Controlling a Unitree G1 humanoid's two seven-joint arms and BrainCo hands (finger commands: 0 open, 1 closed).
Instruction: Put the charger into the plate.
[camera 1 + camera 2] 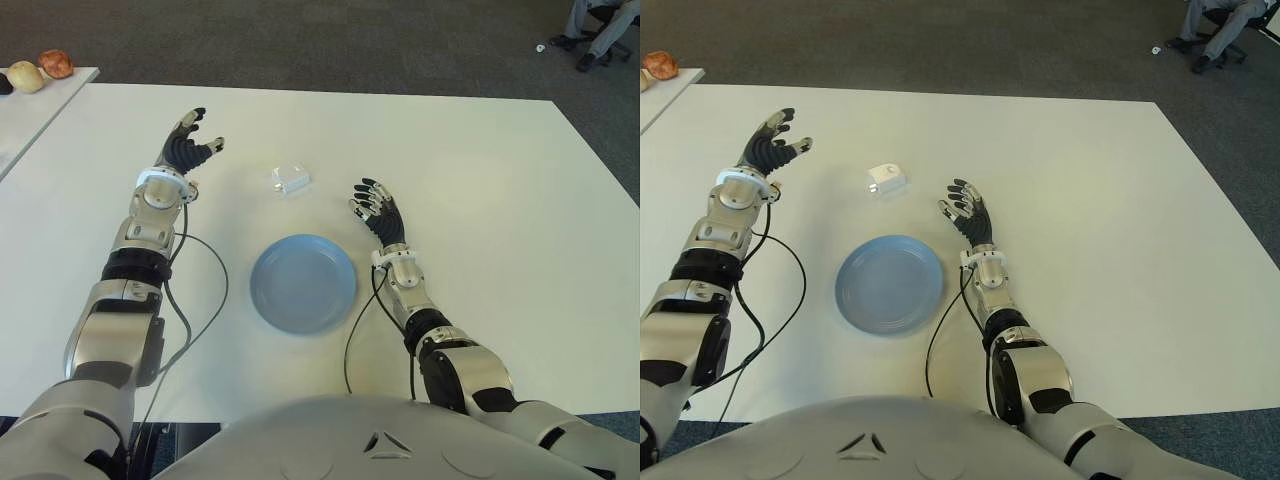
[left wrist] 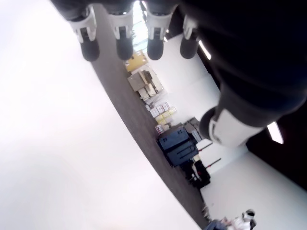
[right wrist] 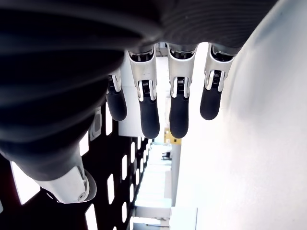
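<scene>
- The charger (image 1: 291, 180), a small white block, lies on the white surface (image 1: 480, 180), just beyond the far rim of the plate and apart from it.
- The blue plate (image 1: 303, 283) sits near the robot's body, between the two arms, with nothing in it.
- The left robot hand (image 1: 190, 146) is over the surface to the left of the charger, well apart from it; its fingers (image 2: 122, 40) are spread and straight, holding nothing.
- The right robot hand (image 1: 376, 208) is to the right of the charger and nearer to it, just beyond the plate's right side; its fingers (image 3: 148, 110) are also stretched apart and empty.
- Two round fruits (image 1: 40, 70) lie on a neighbouring table (image 1: 30, 120) at the far left.
- A seated person (image 1: 598, 25) shows at the far right corner.
</scene>
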